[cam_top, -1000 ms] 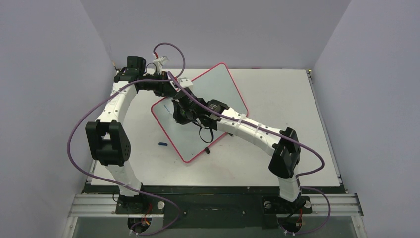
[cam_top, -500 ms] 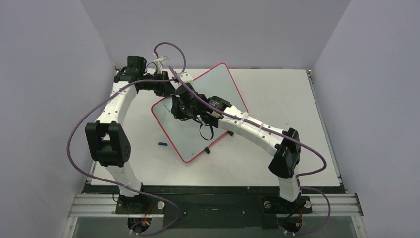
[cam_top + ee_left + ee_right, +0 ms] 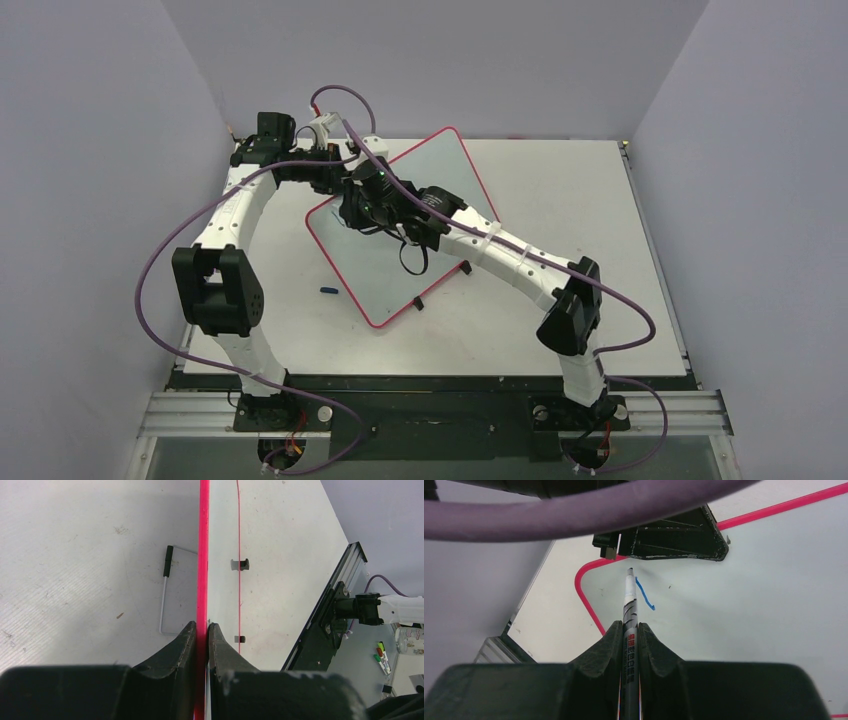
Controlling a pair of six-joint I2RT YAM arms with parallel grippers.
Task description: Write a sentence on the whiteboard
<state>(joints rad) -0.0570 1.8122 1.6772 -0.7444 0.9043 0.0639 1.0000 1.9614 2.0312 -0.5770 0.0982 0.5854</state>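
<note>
Two grippers share the work. Nearest, the right gripper (image 3: 628, 627) is clamped on a marker (image 3: 629, 600). Its tip is at the whiteboard (image 3: 749, 590), though contact cannot be told, beside the sentence (image 3: 644, 596), so far one short blue stroke. Beyond, the left gripper (image 3: 202, 626) pinches the board's red rim (image 3: 202, 555) near a corner. The board sits skewed on the table (image 3: 580, 190). It looks light, stiff and slick, likely to slide under pen pressure, so an edge grip suits it. No container shows on the table.
</note>
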